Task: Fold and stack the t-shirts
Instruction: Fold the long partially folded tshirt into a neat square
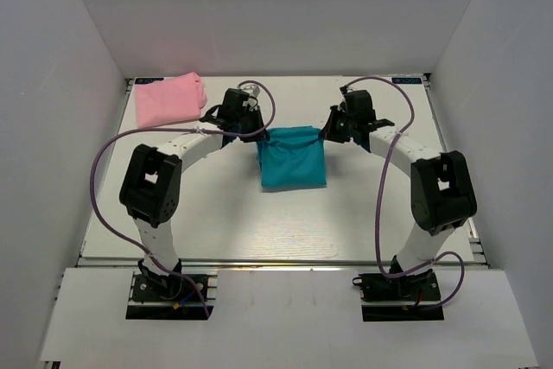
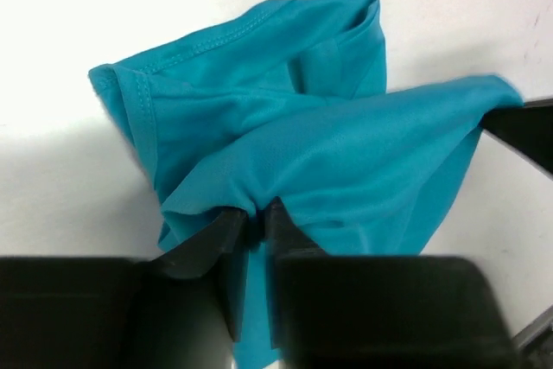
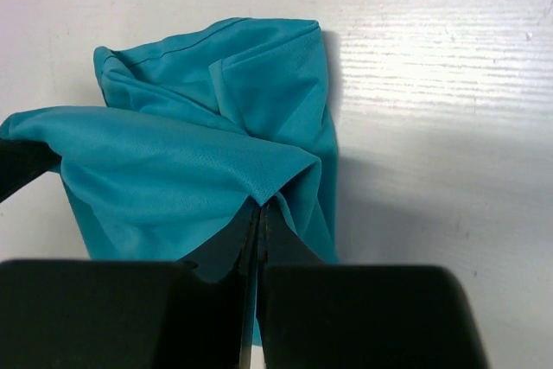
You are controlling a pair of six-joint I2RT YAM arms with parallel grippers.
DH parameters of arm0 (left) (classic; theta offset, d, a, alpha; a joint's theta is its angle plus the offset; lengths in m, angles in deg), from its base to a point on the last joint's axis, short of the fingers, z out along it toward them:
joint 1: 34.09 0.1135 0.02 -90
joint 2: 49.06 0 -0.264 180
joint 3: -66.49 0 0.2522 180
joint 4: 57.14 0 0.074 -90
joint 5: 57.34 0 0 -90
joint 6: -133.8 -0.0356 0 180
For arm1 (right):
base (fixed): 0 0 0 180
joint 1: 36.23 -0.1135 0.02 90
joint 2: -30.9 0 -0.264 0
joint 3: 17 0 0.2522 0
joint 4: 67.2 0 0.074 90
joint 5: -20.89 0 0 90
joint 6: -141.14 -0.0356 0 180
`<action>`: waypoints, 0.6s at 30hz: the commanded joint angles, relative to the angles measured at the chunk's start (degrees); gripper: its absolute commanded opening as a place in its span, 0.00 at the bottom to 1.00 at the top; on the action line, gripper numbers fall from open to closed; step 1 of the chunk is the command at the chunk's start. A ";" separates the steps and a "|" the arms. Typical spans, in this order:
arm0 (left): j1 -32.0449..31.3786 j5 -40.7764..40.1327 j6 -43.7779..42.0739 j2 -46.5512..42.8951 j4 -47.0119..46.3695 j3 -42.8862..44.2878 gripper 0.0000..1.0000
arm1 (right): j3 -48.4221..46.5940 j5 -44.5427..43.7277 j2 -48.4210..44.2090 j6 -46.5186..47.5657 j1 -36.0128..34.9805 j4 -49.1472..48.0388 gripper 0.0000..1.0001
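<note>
The left end effector (image 2: pixel 255 213) is clamped on one top corner of the teal shirt (image 1: pixel 292 160), its fingers (image 2: pixel 216 235) pressed together with a pinch of cloth between them. The right end effector (image 3: pixel 259 209) grips the opposite top corner the same way, closed to a thin slit on the fabric. The shirt's upper edge is stretched between the two. The rest lies on the worktop (image 1: pixel 259 222), on the side of both end effectors nearer the arm bases.

In each wrist view the cloth falls away ahead of the fingertips in bunched folds, so layers and sleeves are hard to tell apart. The end effector's own dark body fills the bottom of each wrist view and hides the cloth below the pinch. The opposite end effector shows only as a dark sliver at the frame edge.

A folded pink shirt (image 1: pixel 168 98) lies left of and beyond the left end effector, well apart from the teal shirt.
</note>
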 commanded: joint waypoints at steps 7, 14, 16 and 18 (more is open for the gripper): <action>3.76 -1.12 -0.75 3.60 -7.64 4.87 1.00 | -7.96 -0.32 8.68 -0.22 1.33 -13.73 0.14; 6.84 -2.11 -2.84 12.49 1.84 23.85 1.00 | -22.39 6.08 17.05 0.66 3.00 -9.25 0.90; 6.84 -1.57 -2.86 11.70 1.32 22.29 1.00 | -18.45 6.71 14.51 1.10 2.83 -10.74 0.90; 6.84 0.00 -3.47 8.81 0.35 20.18 1.00 | -13.89 6.70 11.33 1.62 3.01 -12.06 0.90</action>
